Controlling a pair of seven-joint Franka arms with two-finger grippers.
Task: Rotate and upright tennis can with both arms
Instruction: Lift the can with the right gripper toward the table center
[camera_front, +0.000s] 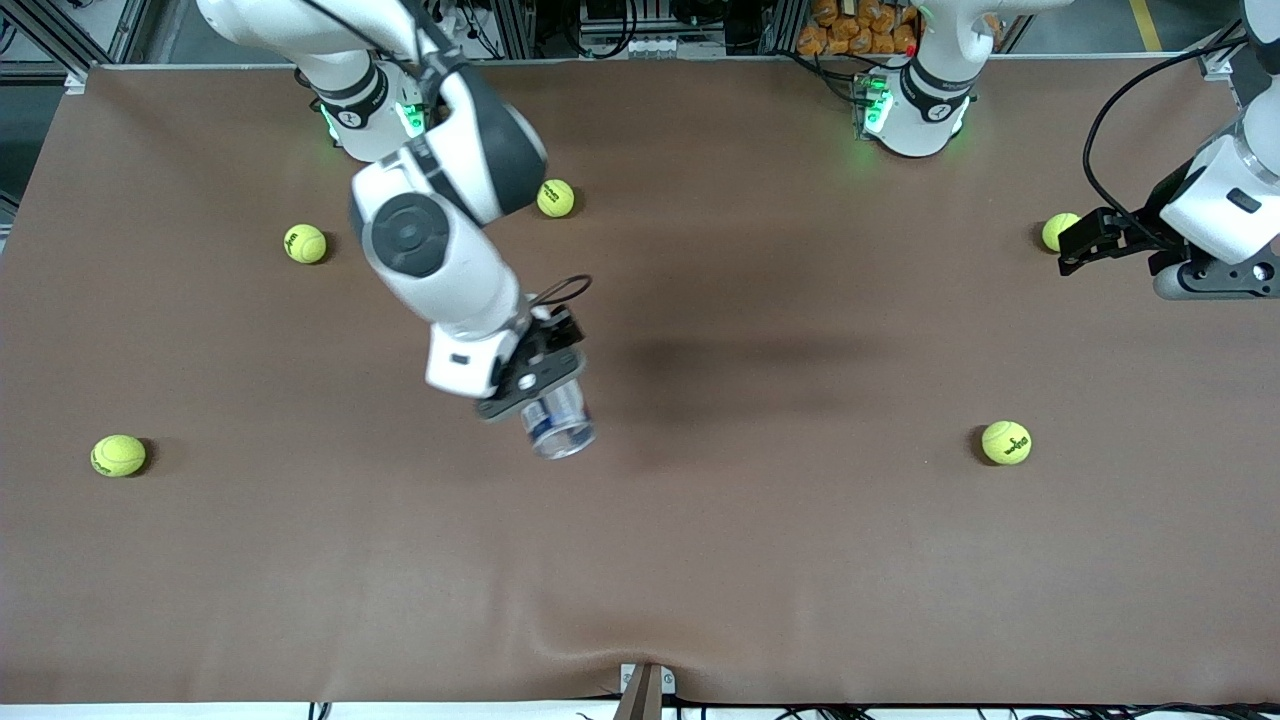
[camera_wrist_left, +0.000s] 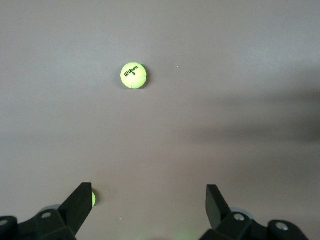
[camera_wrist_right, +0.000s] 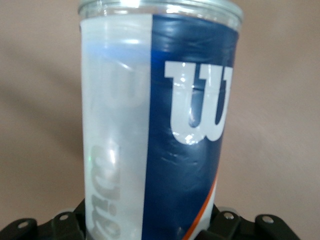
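Tennis can (camera_front: 558, 425) at mid-table under right gripper (camera_front: 545, 385); five tennis balls (camera_front: 1006, 442) scattered around; left gripper (camera_front: 1085, 243) over ball at left arm's end.

The can (camera_wrist_right: 160, 120) was clear with a navy and white label, white "W", orange stripe; the balls (camera_front: 1006, 442) yellow-green; the table (camera_front: 800, 560) brown.

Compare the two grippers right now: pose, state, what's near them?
The right gripper is over the middle of the table with the tennis can between its fingers; the left gripper holds nothing. The left gripper's fingers are spread wide open and it waits at the left arm's end of the table, beside a tennis ball; the right gripper's fingers sit close against the can. Both are black two-finger grippers on white arms.
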